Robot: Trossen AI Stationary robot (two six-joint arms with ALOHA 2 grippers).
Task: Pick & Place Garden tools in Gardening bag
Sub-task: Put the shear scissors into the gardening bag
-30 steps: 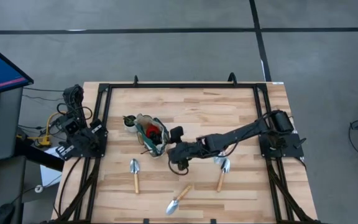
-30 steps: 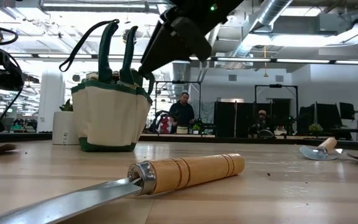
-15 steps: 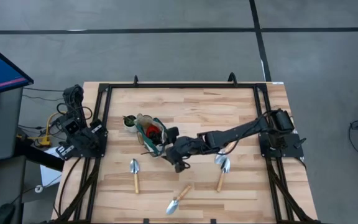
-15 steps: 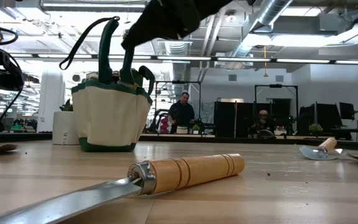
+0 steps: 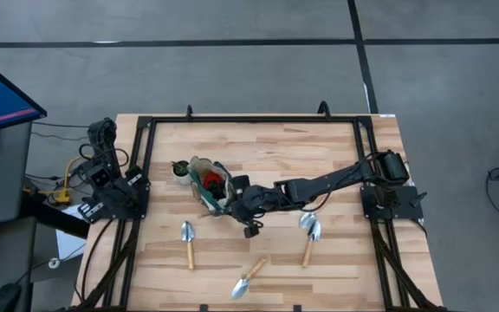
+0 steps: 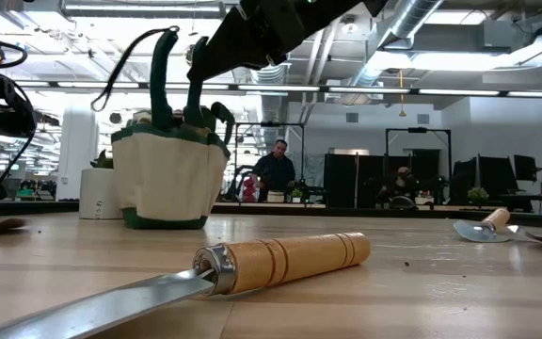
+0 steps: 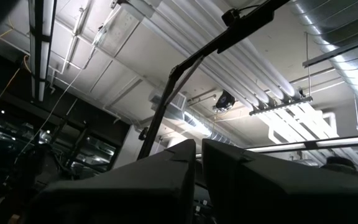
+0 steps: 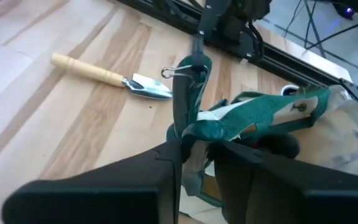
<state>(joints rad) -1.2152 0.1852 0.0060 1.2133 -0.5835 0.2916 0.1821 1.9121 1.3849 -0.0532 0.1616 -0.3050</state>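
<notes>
The beige gardening bag point(image 5: 206, 184) with green trim stands upright on its base left of the table's middle, something red showing inside it. My right gripper point(image 8: 197, 144) is at the bag's right rim point(image 5: 230, 194), shut on a green handle strap. Three wooden-handled trowels lie flat nearer the front edge: one left point(image 5: 188, 243), one at the front point(image 5: 249, 279), one right point(image 5: 308, 234). My left gripper point(image 7: 198, 167) is parked at the table's left edge point(image 5: 111, 186), shut on nothing and pointing up at the ceiling. My right gripper pinches one of the bag's green handle straps point(image 8: 199, 128) between its two fingers, where the strap bunches near the bag's rim. The fingers slant down at it from the table's right side. The strap's loop point(image 8: 185, 87) stands up beyond the fingers, and the bag rests on the table.
A small white pot with a dark top point(image 5: 180, 170) stands just left of the bag. Black frame rails point(image 5: 249, 120) run along the table's edges. In the low view a trowel point(image 6: 280, 261) lies close to the camera, and people stand in the room beyond.
My right gripper has barely moved, staying at the bag's right rim by its handles.
</notes>
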